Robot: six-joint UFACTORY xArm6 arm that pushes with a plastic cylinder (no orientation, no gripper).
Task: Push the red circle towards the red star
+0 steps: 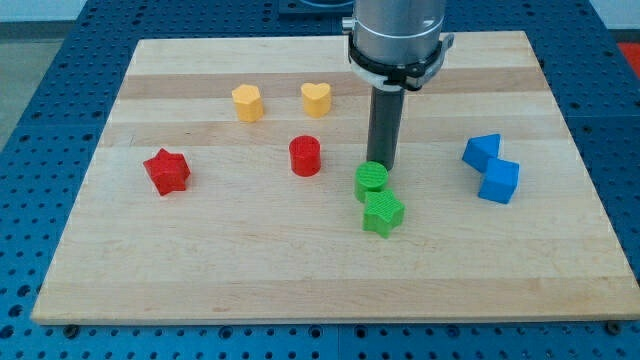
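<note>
The red circle stands near the board's middle. The red star lies at the view's left, well apart from it. My tip is down at the board, right of the red circle, just behind the green circle. The tip's very end is partly hidden by the green circle. The tip is about a block's width from the red circle and does not touch it.
A green star lies just below the green circle. A yellow hexagon-like block and a yellow heart lie above the red circle. Two blue blocks sit at the view's right. The wooden board rests on a blue perforated table.
</note>
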